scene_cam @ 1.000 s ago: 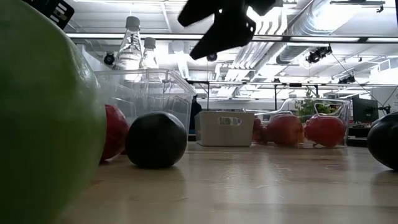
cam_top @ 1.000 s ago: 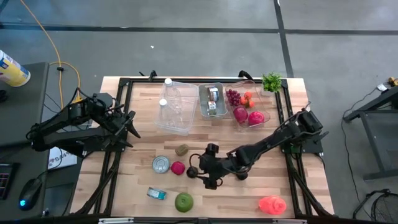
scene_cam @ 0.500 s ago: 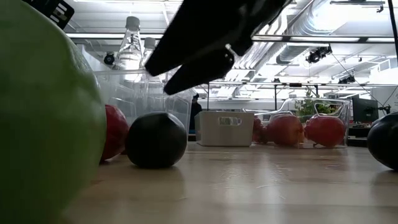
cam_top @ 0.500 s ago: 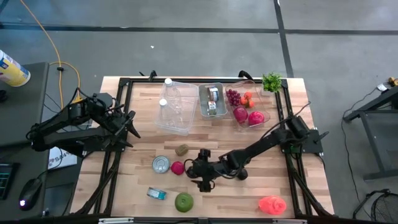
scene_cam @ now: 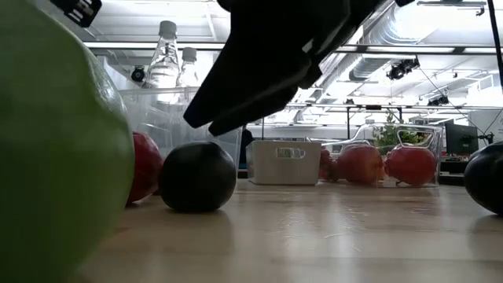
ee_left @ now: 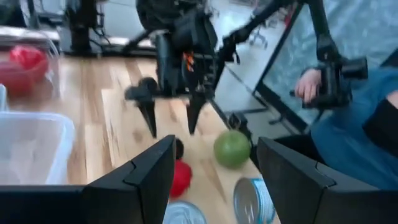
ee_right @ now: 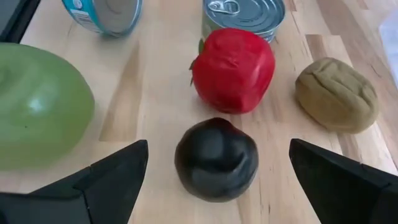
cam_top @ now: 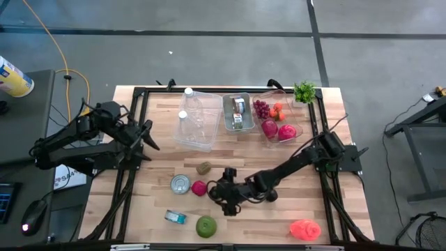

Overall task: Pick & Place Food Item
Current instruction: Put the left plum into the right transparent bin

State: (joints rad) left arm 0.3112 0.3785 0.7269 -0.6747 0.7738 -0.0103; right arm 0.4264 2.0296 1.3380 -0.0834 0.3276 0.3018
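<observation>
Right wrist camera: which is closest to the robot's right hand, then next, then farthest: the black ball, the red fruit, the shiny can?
1. Black ball: right below the open right hand's fingers.
2. Red fruit: just beyond the ball.
3. Shiny can: behind the red fruit, farthest.

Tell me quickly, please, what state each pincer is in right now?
Left pincer: open, holding nothing, at the table's left edge.
Right pincer: open wide, empty, above the round dark fruit, not yet closed.
</observation>
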